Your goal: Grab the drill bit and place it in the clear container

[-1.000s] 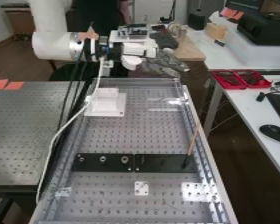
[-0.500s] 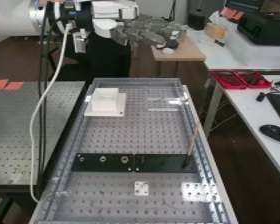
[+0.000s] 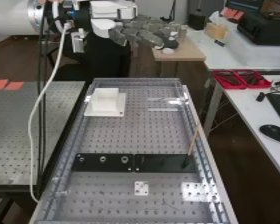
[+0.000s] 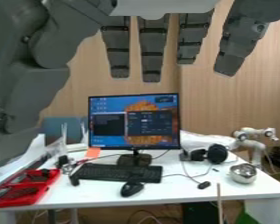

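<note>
One white jointed robot arm is extended from the high view's upper left, and its dark grey hand is held in the air beyond the far end of the perforated grey metal bench. The straight fingers are spread with gaps between them, and the thumb is set apart to one side.

It cannot be told which piece on the bench is the drill bit, or whether the transparent piece with glints near its far right is the clear container. Round metal fittings are set in the left part of a black strip; at its right end a thin brown rod is stood at a tilt. Toward the far left, a white square block is seated on a white flat base.

On the white side bench a black monitor, a black keyboard, a black mouse, black headphones, a shiny metal bowl and a divided red tray are placed. The room is backed by a pale wood-panelled wall
</note>
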`<action>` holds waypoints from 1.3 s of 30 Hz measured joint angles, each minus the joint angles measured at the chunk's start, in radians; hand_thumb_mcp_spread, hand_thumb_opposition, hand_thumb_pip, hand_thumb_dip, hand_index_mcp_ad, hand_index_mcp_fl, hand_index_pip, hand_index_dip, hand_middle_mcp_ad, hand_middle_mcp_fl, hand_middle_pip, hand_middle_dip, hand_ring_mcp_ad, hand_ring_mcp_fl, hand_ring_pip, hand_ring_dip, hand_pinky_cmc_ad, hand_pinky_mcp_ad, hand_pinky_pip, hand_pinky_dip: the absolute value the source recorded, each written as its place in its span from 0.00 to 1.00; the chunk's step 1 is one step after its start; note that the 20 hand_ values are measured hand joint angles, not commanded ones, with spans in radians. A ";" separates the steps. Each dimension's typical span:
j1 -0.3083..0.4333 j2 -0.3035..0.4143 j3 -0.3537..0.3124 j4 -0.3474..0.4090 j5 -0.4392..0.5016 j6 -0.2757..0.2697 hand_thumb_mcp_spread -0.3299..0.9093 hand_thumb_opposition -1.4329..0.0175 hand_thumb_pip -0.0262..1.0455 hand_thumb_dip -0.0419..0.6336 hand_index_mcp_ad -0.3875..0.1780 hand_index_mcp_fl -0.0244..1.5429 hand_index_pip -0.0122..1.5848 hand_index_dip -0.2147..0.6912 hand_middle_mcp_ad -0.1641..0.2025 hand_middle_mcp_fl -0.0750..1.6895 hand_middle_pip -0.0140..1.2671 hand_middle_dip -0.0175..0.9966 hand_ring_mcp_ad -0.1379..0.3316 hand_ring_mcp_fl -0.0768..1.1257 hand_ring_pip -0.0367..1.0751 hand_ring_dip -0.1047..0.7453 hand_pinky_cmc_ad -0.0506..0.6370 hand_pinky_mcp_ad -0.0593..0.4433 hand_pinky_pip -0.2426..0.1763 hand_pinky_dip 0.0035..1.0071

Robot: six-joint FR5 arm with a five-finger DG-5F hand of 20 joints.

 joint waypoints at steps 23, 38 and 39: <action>-0.016 -0.008 -0.004 0.011 -0.017 0.019 0.56 0.50 0.23 0.16 0.56 0.16 0.07 0.54 0.63 0.16 0.13 0.20 0.62 0.09 0.14 0.10 0.65 0.77 0.36 0.24; -0.019 -0.001 -0.001 0.003 -0.015 0.017 0.56 0.50 0.23 0.17 0.59 0.16 0.07 0.54 0.65 0.16 0.13 0.20 0.63 0.09 0.14 0.10 0.65 0.77 0.36 0.25; -0.019 -0.001 -0.001 0.002 -0.012 0.018 0.56 0.50 0.23 0.17 0.59 0.16 0.07 0.54 0.65 0.16 0.13 0.20 0.63 0.09 0.14 0.10 0.65 0.77 0.36 0.26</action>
